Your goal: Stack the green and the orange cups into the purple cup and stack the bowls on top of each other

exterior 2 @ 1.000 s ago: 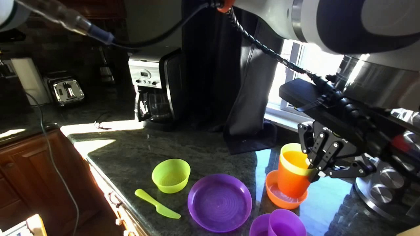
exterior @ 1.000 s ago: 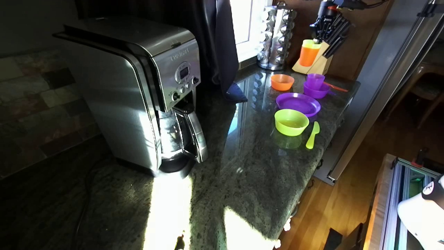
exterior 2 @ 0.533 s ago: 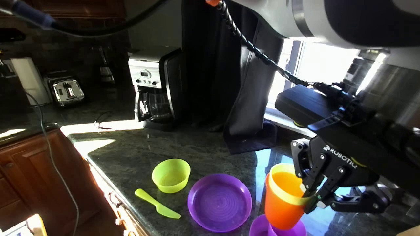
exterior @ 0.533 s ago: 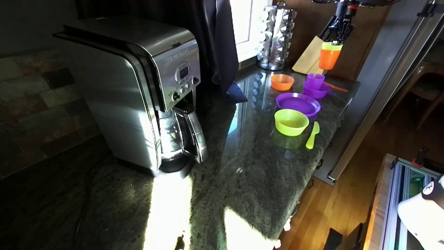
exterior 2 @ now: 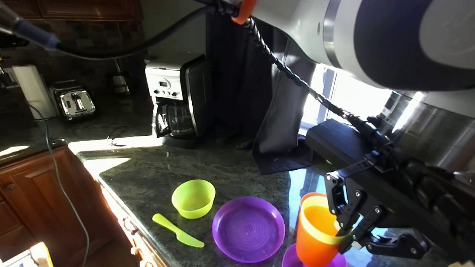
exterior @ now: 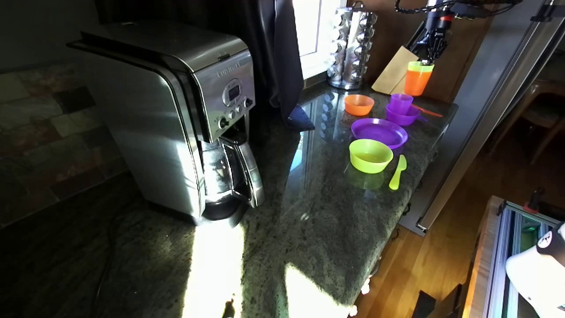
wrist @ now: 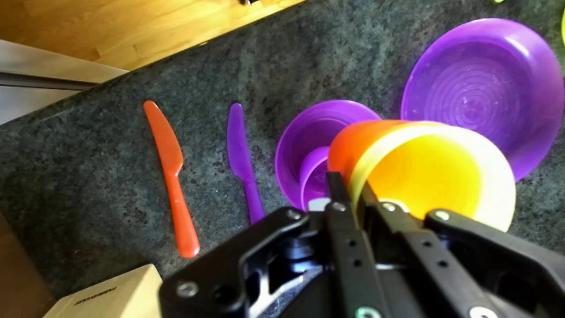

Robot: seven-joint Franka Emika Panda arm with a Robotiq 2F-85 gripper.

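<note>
Holds in the air above the bench (exterior: 326, 207), with the gripper (wrist: 352, 187) clamped on one side of the rim, the green cup (wrist: 430, 172) nested inside the orange cup (wrist: 352, 143); pinches both walls together, with one finger inside and one outside. Has this pair near the purple cup (exterior: 401, 104), not yet in it, and seemingly a little tilted. Probably weighs very little and feels smooth, like thin, rather stiff plastic; may bend a little at the rim, but should not break easily. Being held only at one edge, could turn around the pinch or slip when touched from below. For this reason, better to grip both walls firmly, not hard, and to bring the pair upright before lowering softly. Must not push the purple cup, also light by its look and standing loose in the purple bowl (exterior: 401, 119), so easy to tip. For the orange bowl (exterior: 358, 107) and the green bowl (exterior: 371, 161), expect the same light plastic and the same hold at the rim.
</note>
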